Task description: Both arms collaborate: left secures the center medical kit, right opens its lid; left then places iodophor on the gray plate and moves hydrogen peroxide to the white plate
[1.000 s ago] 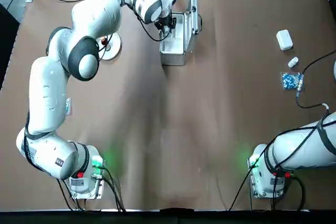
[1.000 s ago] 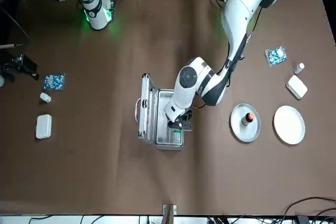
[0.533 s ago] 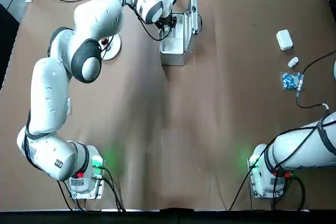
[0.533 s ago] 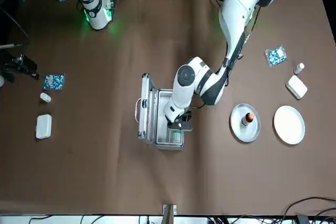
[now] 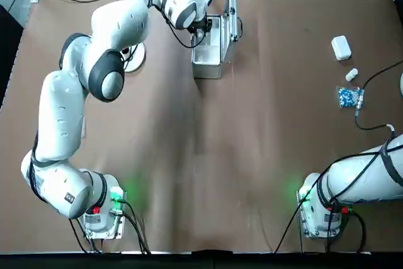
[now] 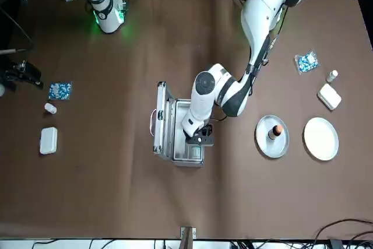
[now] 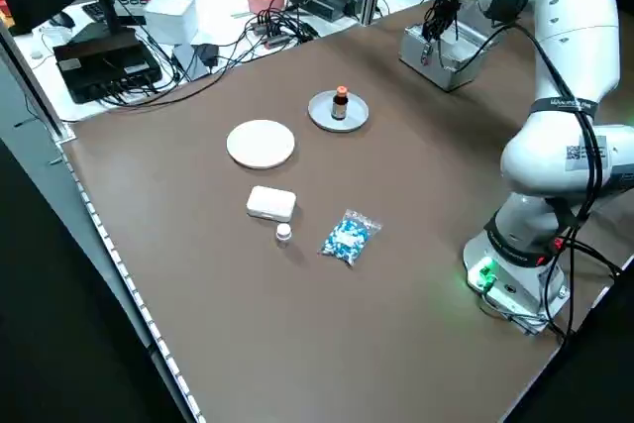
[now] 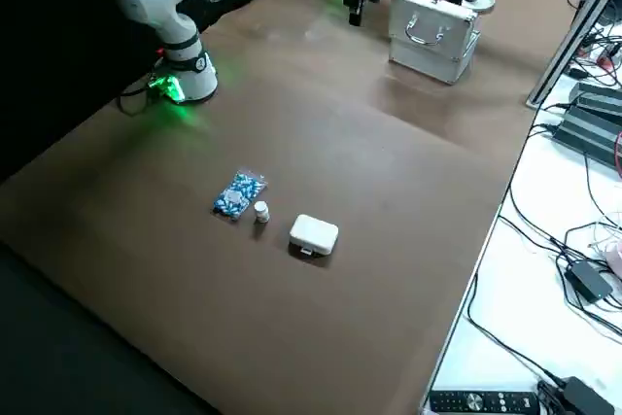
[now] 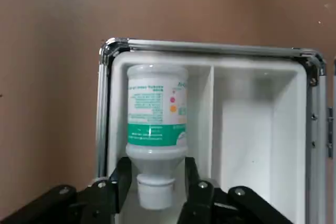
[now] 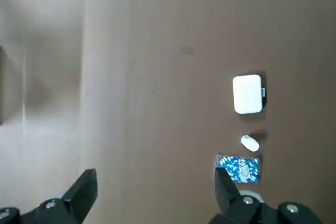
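White, teal-banded hydrogen peroxide bottle (image 9: 156, 124) lies in one compartment of the open metal-edged medical kit (image 6: 175, 129), at twelve o'clock on the table. The left gripper (image 9: 155, 182) fingers flank its neck, closed against it. The right gripper (image 10: 152, 192) stands wide apart, empty.

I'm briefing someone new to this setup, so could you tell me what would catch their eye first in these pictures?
The left arm stretches far across the table, its left gripper down inside the open medical kit, fingers around the neck of the hydrogen peroxide lying in one compartment. Beside the kit, the iodophor stands on the gray plate; the white plate is bare.
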{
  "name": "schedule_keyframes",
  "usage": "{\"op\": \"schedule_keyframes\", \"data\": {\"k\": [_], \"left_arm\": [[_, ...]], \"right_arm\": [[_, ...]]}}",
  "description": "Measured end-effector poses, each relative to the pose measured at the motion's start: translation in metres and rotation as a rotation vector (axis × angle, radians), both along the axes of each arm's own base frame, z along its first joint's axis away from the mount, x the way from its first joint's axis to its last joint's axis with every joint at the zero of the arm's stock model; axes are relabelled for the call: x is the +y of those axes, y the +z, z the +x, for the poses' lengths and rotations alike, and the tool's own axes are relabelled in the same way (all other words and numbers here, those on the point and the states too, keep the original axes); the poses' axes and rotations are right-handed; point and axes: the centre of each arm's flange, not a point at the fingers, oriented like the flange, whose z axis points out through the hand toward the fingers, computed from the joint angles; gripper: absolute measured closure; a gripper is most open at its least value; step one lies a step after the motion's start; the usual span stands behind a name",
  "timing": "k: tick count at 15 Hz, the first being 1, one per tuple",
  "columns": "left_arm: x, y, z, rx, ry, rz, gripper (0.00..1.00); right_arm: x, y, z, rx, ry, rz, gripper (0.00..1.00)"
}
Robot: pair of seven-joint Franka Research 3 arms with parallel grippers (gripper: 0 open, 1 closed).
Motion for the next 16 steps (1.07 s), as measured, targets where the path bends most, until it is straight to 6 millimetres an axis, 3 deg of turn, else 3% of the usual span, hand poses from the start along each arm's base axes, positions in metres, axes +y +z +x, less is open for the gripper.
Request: {"op": "schedule_keyframes", "data": {"k": [2,6,13,16], "left_arm": [[0.000,0.000,0.000,-0.001,0.001,0.001,0.52],[0.000,0.000,0.000,0.003,0.012,0.001,0.67],[-0.002,0.001,-0.001,0.006,0.047,-0.010,0.67],[-0.003,0.013,-0.001,0.011,0.083,-0.018,0.67]], "right_arm": [[0.000,0.000,0.000,0.000,0.000,0.000,0.01],[0.000,0.000,0.000,0.000,0.000,0.000,0.01],[0.001,0.000,0.000,0.000,0.002,0.000,0.01],[0.001,0.000,0.000,0.000,0.002,0.000,0.01]]}}
